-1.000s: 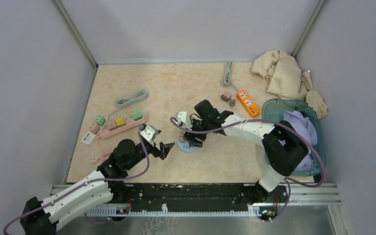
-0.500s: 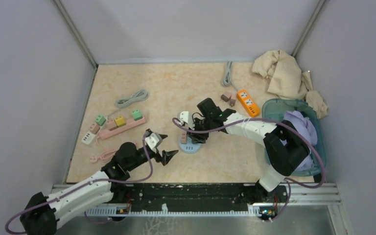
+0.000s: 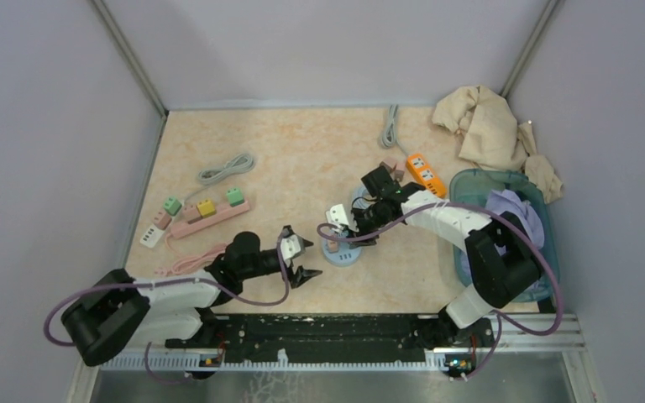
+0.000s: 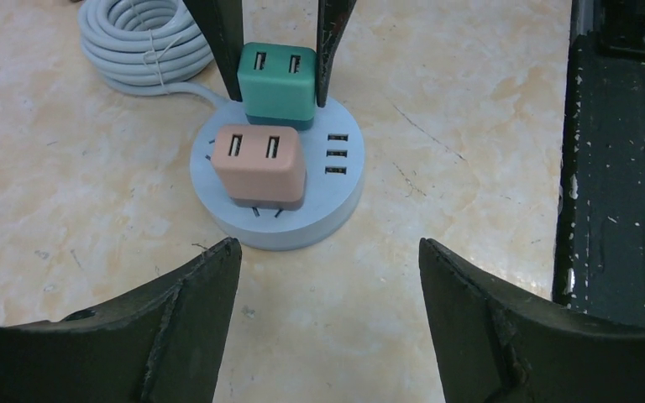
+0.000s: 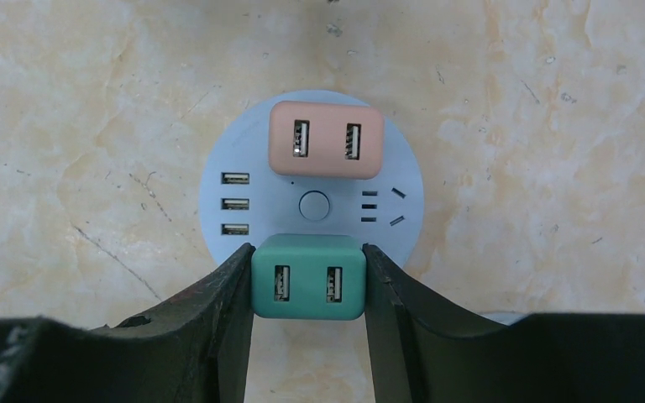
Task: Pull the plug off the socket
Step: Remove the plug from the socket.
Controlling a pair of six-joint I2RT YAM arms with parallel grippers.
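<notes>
the right gripper (image 5: 308,260) pinches the green plug (image 5: 307,288) from both sides, seated beside a pink plug (image 5: 326,140) on the socket (image 5: 218,210) in the middle of the worktop (image 3: 302,151). the left gripper (image 4: 327,243) hangs wide open and empty just short of the socket. at far right, a teal basket (image 3: 470,178) holds a heap of lilac cloth (image 3: 516,210).

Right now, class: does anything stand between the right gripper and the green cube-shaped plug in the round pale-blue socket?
Nothing visible. The right gripper clamps both sides of the green cube-shaped plug; the pink cube-shaped plug sits apart on the round pale-blue socket.
</notes>
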